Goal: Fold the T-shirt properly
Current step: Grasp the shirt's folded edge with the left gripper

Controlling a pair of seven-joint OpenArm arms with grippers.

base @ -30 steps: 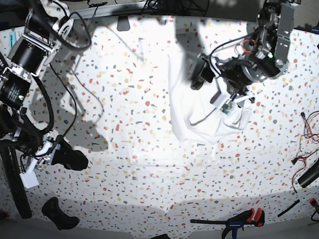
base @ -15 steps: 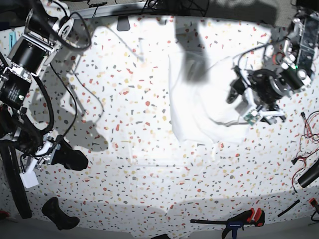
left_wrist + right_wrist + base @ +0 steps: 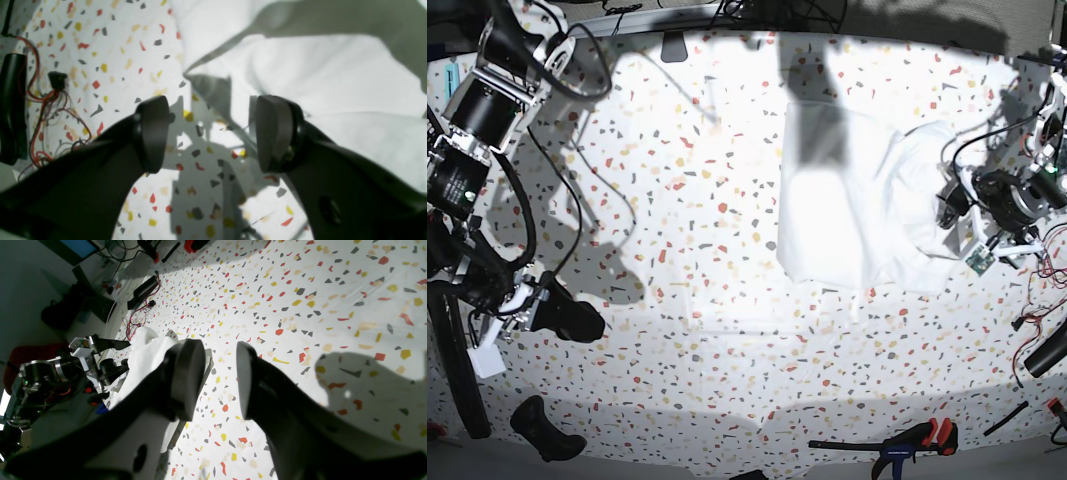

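Left wrist: left claw (image 3: 208,133) spread wide, empty, over the speckled bench (image 3: 116,50); T-shirt (image 3: 317,76) just beyond, red wires (image 3: 43,110) to its side.
Right wrist: right claw (image 3: 218,373) half-spread, holding nothing.
Base: T-shirt (image 3: 857,205) lies right of center; clamp (image 3: 912,440) at the near edge.

A: anyone spot any text or labels in these shots? brand, number, sticker, anything?

B: nope, nothing readable. The T-shirt (image 3: 857,200) is plain white, 0 print on it. The tabletop (image 3: 677,330) only has red, grey and yellow specks, no letters.

A: what about the robot arms or the clamp (image 3: 907,440) at the near edge?

B: no legible markings on either. There's a small green board (image 3: 978,260) by the robot's left arm, but it's too small to read anything on it.
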